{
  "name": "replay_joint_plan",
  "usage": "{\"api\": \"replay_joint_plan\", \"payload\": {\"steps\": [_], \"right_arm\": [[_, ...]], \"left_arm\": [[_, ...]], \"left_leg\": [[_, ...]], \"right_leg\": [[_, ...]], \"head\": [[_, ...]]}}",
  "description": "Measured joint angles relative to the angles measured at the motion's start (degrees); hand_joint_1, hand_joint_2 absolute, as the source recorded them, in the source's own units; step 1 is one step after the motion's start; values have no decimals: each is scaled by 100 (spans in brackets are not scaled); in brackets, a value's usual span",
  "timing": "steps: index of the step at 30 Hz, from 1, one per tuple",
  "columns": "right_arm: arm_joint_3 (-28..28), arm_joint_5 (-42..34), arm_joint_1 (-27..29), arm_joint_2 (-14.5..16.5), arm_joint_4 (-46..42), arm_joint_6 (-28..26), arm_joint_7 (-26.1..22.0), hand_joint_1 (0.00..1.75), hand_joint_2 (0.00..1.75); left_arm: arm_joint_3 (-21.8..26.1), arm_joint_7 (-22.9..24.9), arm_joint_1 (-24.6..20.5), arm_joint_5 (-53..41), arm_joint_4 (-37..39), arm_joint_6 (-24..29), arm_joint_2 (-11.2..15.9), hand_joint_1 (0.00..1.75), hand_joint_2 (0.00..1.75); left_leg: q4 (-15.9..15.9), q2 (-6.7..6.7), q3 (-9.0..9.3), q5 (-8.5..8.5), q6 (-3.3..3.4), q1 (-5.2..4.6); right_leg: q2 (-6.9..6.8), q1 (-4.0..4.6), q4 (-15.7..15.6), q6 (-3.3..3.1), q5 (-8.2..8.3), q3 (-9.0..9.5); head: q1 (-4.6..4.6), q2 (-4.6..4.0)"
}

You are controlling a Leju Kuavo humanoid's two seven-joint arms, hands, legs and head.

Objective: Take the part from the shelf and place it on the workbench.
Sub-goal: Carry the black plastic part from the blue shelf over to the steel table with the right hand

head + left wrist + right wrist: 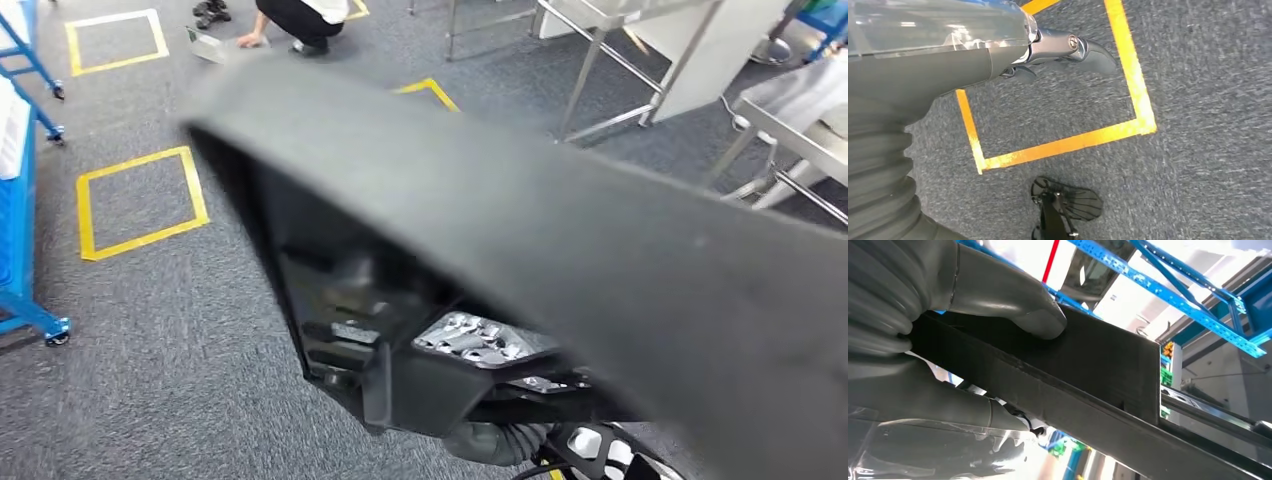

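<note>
My right hand (973, 325) holds the big black part (560, 230) up high in front of me so I can carry it to the workbench (800, 130), while my left hand (1058, 52) hangs down, holding nothing.

1. The black part (560, 240), blurred and close to the head camera, runs off the right and bottom edges.
2. It hides most of the right hand (943, 330).
3. A crouching person (300, 18) is cut off at the top edge.
</note>
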Motion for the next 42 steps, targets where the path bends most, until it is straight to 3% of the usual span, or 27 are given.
{"api": "replay_joint_plan", "payload": {"steps": [2,4,6,8,9,10,11,13,15,17,18,20,22,24,25,26,28,29,31,33,35,37,39,40,42], "right_arm": [[85,80,-53,33,0,10,42,169,175],[166,123,-135,60,2,16,126,169,175],[250,132,-254,87,14,45,214,169,175],[326,127,-313,99,34,90,281,169,175],[359,126,-320,100,47,105,306,169,175],[392,129,-333,100,61,115,329,169,175],[429,142,-352,100,74,120,350,169,175],[514,193,-400,100,87,112,391,169,175],[615,259,-432,99,91,62,420,169,175],[703,290,-442,96,93,-27,414,169,175],[736,289,-444,92,93,-70,405,169,175],[797,275,-468,79,93,-133,398,169,175],[845,243,-489,61,96,-168,393,169,175],[878,190,-491,37,113,-195,380,169,175],[891,156,-492,25,128,-208,375,169,175],[901,113,-497,15,145,-219,373,169,175],[911,23,-524,3,174,-242,384,169,175],[913,-29,-547,-1,187,-256,392,169,175],[906,-128,-587,-12,213,-290,399,169,175],[873,-227,-610,-30,251,-308,379,169,175],[815,-323,-665,-52,296,-304,337,169,175],[764,-422,-725,-67,326,-283,322,169,175],[734,-498,-738,-77,336,-250,367,169,175],[722,-522,-734,-83,336,-236,401,169,175],[706,-546,-724,-92,329,-222,455,169,175]], "left_arm": [[6,-26,-16,35,0,7,-14,0,175],[14,-31,-45,65,2,3,-33,0,175],[39,-27,-49,92,3,-6,-46,0,175],[63,-23,-21,103,4,-12,-50,0,175],[69,-23,-8,104,4,-16,-52,0,175],[70,-22,0,104,4,-21,-55,0,175],[70,-23,2,102,4,-30,-57,0,175],[72,-29,-2,98,7,-55,-58,0,175],[73,-46,1,89,11,-88,-60,0,175],[73,-64,-2,83,14,-113,-60,0,175],[73,-69,-12,85,15,-119,-57,0,175],[77,-74,-22,94,17,-120,-53,0,175],[90,-75,-4,108,19,-110,-51,0,175],[105,-75,17,131,20,-87,-53,0,175],[113,-76,19,144,20,-73,-56,0,175],[120,-76,15,155,20,-56,-62,0,175],[140,-76,9,176,25,-24,-92,0,175],[152,-76,9,187,31,-9,-111,0,175],[179,-76,10,210,41,7,-142,0,175],[199,-75,-10,228,42,12,-146,0,175],[215,-76,-32,253,45,18,-154,0,175],[246,-74,-18,293,48,43,-157,0,175],[288,-62,9,329,48,93,-157,0,175],[303,-52,15,338,48,115,-158,0,175],[326,-31,11,338,48,138,-162,0,175]], "left_leg": [[-30,99,38,-21,-56,-10],[94,-26,35,-121,-99,-3],[654,-285,-206,-407,-122,18],[1349,-390,-596,-658,-148,25],[1500,-401,-715,-641,-162,27],[1439,-407,-739,-514,-175,31],[1171,-429,-660,-296,-186,40],[439,-605,-378,64,-199,69],[92,-747,-227,138,-150,74],[79,-695,-214,125,-57,62],[68,-647,-206,129,-21,63],[43,-544,-187,137,41,74],[40,-430,-179,124,76,51],[42,-308,-174,104,91,28],[42,-250,-163,92,94,19],[41,-196,-143,78,95,8],[32,-96,-86,42,85,-20],[23,-50,-62,26,71,-31],[1,50,-28,3,27,-41],[-28,121,26,-19,-24,-41],[178,-43,-18,-170,-62,-38],[822,-303,-318,-480,-87,-26],[1427,-390,-673,-648,-117,-22],[1485,-400,-751,-580,-132,-16],[986,-444,-610,-160,-158,10]], "right_leg": [[111,1,-48,-47,10,14],[215,-41,-157,-85,52,94],[320,-71,-224,-119,77,155],[447,-76,-216,-139,70,159],[515,-78,-207,-138,63,162],[586,-84,-191,-128,52,164],[657,-93,-163,-109,33,167],[780,-104,-66,-48,-27,144],[888,-107,9,22,-62,90],[982,-121,16,73,-56,55],[963,-121,36,92,-74,47],[747,-117,338,140,-259,-98],[485,-123,1027,184,-585,-455],[409,-131,1547,192,-714,-751],[396,-126,1529,176,-630,-758],[376,-111,1292,142,-457,-646],[187,-35,517,9,-109,-248],[83,9,217,-54,-24,-96],[0,65,2,-124,-27,-6],[126,40,-77,-136,7,32],[234,-16,-203,-156,56,131],[350,-43,-258,-177,80,184],[497,-49,-242,-180,75,185],[574,-54,-228,-170,64,187],[724,-74,-170,-129,19,201]], "head": [[-1,0],[-7,0],[-13,0],[-13,-1],[-13,-1],[-13,-1],[-13,-1],[-13,0],[-12,0],[-11,0],[-10,0],[14,0],[35,0],[35,0],[34,0],[35,0],[33,0],[34,0],[34,0],[33,0],[31,0],[28,0],[24,0],[24,0],[25,0]]}}
